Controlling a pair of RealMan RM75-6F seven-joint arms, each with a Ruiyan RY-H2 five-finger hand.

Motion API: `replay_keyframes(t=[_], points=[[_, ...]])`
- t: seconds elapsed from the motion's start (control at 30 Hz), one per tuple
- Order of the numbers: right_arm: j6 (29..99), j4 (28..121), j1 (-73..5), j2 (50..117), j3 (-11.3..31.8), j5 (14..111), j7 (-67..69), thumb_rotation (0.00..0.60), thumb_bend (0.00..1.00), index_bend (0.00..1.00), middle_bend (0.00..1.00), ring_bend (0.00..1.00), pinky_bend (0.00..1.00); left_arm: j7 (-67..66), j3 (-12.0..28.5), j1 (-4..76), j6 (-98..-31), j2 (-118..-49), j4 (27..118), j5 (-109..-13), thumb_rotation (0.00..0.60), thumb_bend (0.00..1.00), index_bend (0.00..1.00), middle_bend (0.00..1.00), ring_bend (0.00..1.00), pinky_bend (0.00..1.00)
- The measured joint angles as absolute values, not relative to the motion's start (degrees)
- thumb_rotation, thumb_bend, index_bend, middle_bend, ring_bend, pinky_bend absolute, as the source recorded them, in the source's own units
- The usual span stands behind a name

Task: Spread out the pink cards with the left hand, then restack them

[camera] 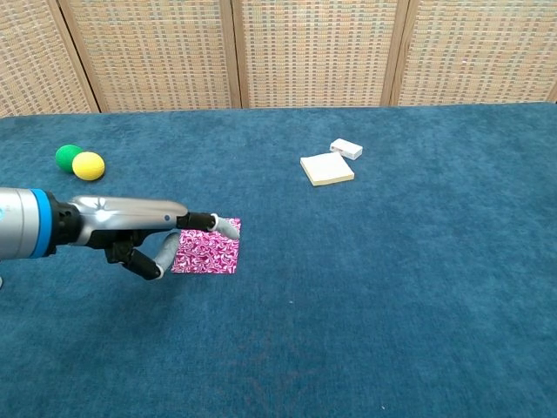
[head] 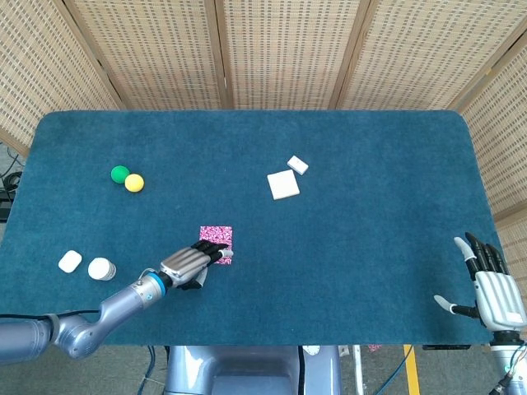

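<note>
Left hand (head: 188,265) fingers (camera: 224,225) extended flat, covering pink cards (camera: 209,252), contact unclear

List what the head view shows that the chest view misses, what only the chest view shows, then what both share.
Only the head view shows the right hand, open at the table's near right edge, and two small white objects at near left. The chest view adds no objects of its own, only a side look at the left hand's fingers reaching over the cards. Both show the left hand, pink cards, green ball, yellow ball and white pads.
</note>
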State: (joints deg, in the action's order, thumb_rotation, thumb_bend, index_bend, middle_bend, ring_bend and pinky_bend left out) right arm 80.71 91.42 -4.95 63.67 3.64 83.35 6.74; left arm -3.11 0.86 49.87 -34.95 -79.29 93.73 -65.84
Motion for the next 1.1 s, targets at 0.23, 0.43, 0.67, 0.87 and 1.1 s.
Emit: replay_keyframes(t=[0.23,0.43,0.67,0.87,1.1], points=[[80.63,91.32,-4.99,63.66,3.63,83.36,6.9,0.6,0.0,0.0,0.0,0.0,0.0,-4.5,0.21,50.79,-33.32,-81.81,90.88,-63.09,0.6,1.0,0.07,0.0,0.0,0.0],[80.65,91.29,-4.98,63.65,3.6,83.4,6.94,0.6,0.0,0.0,0.0,0.0,0.0,-5.6,-0.92,51.33,-31.97,-81.49,91.82,-61.56,0.6,1.0,0.07,0.0,0.0,0.0],[80.7,91.27,-4.96,63.67,3.58,83.45,6.9,0.6,0.0,0.0,0.0,0.0,0.0,-5.7,-1.88,51.52,-31.23,-80.66,94.11,-61.4,0.6,1.0,0.07,0.0,0.0,0.0],[80.66,91.29,-4.97,63.67,3.59,83.39,6.86,0.6,0.0,0.0,0.0,0.0,0.0,-4.97,-2.62,51.02,-31.01,-80.17,95.76,-63.07,0.6,1.0,0.07,0.0,0.0,0.0],[80.69,91.23,-4.96,63.69,3.58,83.42,6.86,0.6,0.0,0.0,0.0,0.0,0.0,-3.22,-2.01,49.41,-34.09,-79.76,96.76,-66.28,0.6,1.0,0.07,0.0,0.0,0.0]])
